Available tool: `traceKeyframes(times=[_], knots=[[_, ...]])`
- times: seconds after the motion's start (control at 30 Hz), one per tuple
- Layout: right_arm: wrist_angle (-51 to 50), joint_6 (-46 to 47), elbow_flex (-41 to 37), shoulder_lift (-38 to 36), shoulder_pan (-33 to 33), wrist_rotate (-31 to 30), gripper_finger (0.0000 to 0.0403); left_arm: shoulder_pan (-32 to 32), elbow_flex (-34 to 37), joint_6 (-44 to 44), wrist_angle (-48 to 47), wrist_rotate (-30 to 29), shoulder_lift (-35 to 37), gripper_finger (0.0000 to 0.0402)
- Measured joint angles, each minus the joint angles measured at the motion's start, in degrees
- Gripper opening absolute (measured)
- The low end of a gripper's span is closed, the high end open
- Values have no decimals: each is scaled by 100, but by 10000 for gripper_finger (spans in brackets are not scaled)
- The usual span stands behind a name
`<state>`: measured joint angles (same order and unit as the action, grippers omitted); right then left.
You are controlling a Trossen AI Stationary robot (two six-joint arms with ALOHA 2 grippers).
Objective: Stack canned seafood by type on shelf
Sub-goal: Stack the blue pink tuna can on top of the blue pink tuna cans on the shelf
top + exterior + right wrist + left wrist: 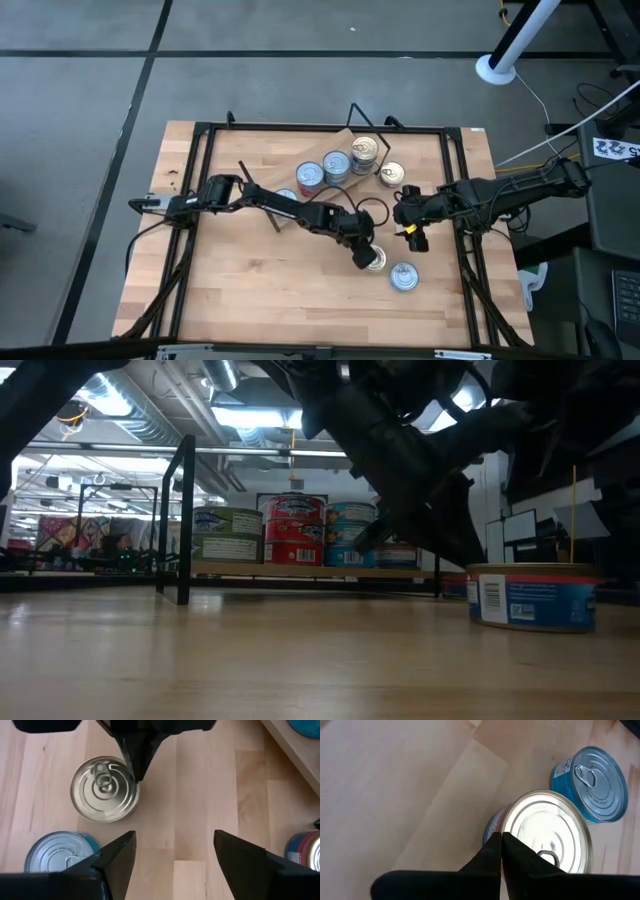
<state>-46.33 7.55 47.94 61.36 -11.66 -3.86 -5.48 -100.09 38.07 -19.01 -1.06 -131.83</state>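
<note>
Left gripper [364, 256] down at a silver-lidded tin [375, 259] on the tabletop [250, 290], jaws pressed together into a narrow point at the tin's rim, just above its pull tab, gripping nothing. Right gripper [172, 855] hovering near, jaws wide apart, with bare wood between them and the same tin [105, 789] a little way ahead. A blue-labelled tin [403, 276] just beside the silver one, apart from it.

Shelf [335, 145] at the far side of the tabletop, carrying tins in short stacks: green [228, 535], red [293, 530] and pale blue [350, 532] labels in the low view. Stack heights partly masked there by the dark arm, so perhaps two tins each. One loose tin [391, 175] just off the shelf's right end.

Silver tin flat and round, ringed lid bright; side label mostly hidden, only a sliver of red and blue visible in the left wrist view.
</note>
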Motion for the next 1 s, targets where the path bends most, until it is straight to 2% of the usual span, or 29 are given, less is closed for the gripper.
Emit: traceKeyframes(times=[0.43, 0.83, 1.0], knots=[[-4, 1320, 0, 0, 6, 8, 266, 60, -112, -677, 23, -191, -24, 0], [-2, 1338, 0, 0, 4, 4, 266, 64, -539, -1738, -122, -943, -44, 0], [-4, 1339, 0, 0, 4, 2, 266, 64, -766, -2202, -499, -1508, -44, 0]])
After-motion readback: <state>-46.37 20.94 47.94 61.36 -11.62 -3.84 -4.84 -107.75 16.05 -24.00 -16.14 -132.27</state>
